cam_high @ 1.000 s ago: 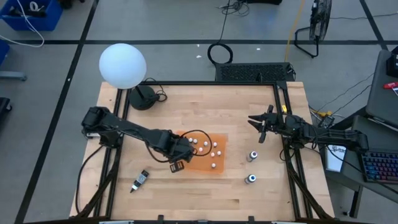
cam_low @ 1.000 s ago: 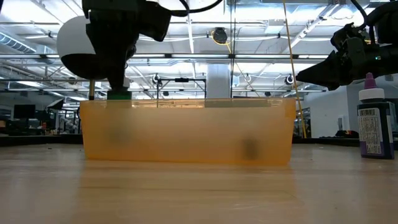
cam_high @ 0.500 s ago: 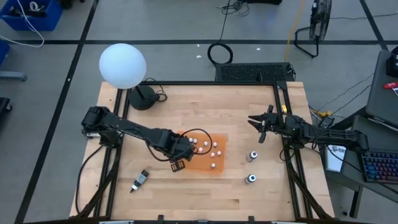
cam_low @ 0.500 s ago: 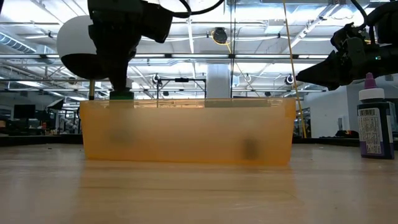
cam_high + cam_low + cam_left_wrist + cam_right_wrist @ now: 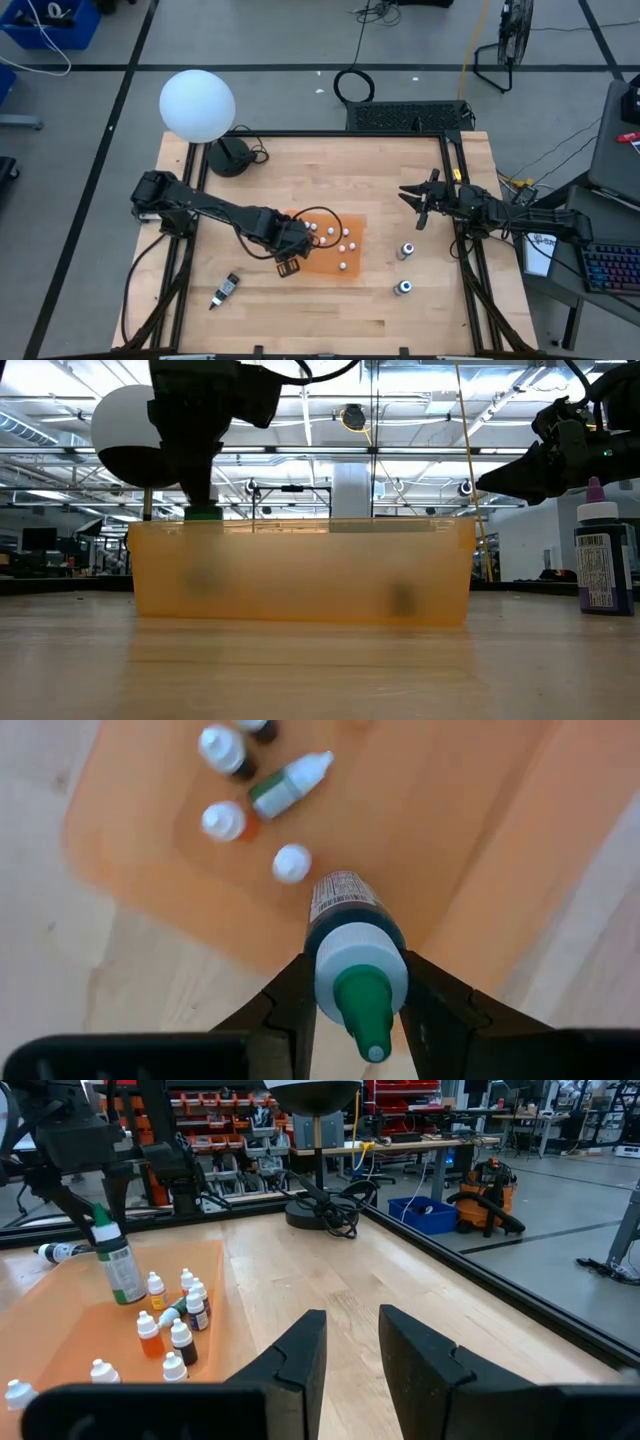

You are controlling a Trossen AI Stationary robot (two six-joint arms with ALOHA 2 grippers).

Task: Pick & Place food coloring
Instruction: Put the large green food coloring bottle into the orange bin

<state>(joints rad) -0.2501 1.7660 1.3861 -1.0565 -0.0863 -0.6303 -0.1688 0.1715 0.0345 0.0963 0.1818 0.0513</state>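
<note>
Two grippers, one bottle in hand over the orange tray.

Nearest, the left gripper [image 5: 360, 1010] has its fingers clamped on a food coloring bottle [image 5: 352, 935] with a green tip, white collar, dark teal body and printed label, hanging upright above the orange tray [image 5: 352, 268] near its left edge. Below it in the tray sit small white-topped bottles [image 5: 291, 863], one green one lying on its side. Two larger bottles [image 5: 407, 250] stand on the table [image 5: 300, 170] right of the tray, and another lies to its left [image 5: 224, 290]. Farther off, the right gripper [image 5: 418, 207] hovers over bare wood, fingers narrowly apart, holding nothing.
</note>
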